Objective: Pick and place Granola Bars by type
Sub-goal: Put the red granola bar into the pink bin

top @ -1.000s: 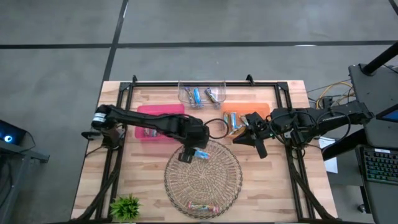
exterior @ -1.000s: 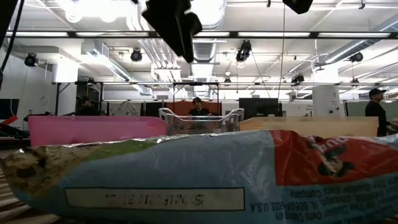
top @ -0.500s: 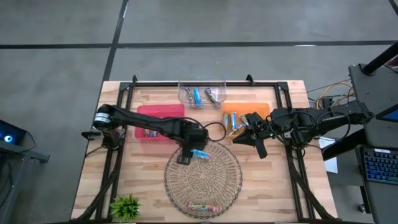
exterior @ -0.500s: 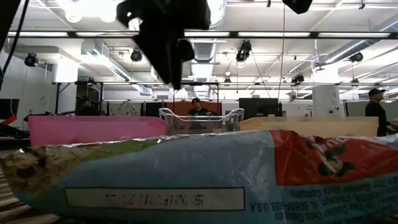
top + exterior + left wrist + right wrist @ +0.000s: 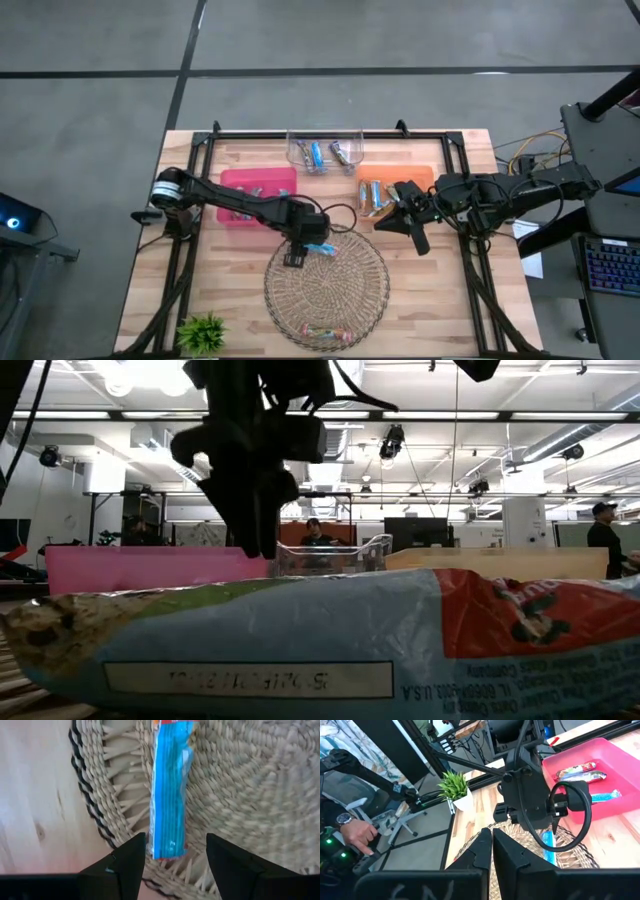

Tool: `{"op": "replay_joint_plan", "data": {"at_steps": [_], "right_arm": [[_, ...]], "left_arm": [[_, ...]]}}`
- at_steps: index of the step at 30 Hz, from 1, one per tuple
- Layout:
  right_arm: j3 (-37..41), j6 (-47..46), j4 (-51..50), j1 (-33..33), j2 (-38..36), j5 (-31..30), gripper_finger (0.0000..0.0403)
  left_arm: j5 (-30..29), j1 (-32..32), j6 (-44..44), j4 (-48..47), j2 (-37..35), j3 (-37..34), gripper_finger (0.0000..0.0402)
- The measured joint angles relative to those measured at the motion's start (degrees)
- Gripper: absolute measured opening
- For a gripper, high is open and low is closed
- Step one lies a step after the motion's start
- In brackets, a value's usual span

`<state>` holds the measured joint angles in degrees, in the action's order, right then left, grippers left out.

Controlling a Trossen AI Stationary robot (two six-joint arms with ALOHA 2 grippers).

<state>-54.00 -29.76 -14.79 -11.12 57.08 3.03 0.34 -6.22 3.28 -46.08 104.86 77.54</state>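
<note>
We see the left gripper low over the rear left edge of the woven mat, its fingers about half open with a blue bar lying flat on the weave between them. The bar's near end sits in the gap, and we cannot tell whether either finger touches it; it looks to rest on the mat, not pinched. From above, this bar shows just beside the left gripper, near the mat's rim.

The right gripper hangs just off the mat's right rear edge, near the orange tray, fingers pressed together and holding nothing that we can see. In its wrist view the closed fingers point toward the left arm.

Other bars are sorted around the table: several in the pink tray at rear left, a few in the clear tray at rear centre, and some in the orange tray. One more bar lies on the mat's front edge, and in the low view it fills the foreground. A green plant stands at the table's front left corner.
</note>
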Motion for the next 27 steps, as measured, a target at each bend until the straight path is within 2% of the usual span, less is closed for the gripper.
{"op": "replay_joint_plan", "data": {"at_steps": [16, 27], "right_arm": [[0.0, -0.02, 0.0, 0.01, 0.0, -0.2, 0.0008], [0.0, -0.05, -0.09, 0.01, 0.01, -0.2, 0.0008]], "left_arm": [[-0.22, 0.0, -1.89, 6.66, 0.0, -6.26, 0.019], [-0.22, 0.1, -1.68, 9.25, 0.2, -6.64, 0.019]]}}
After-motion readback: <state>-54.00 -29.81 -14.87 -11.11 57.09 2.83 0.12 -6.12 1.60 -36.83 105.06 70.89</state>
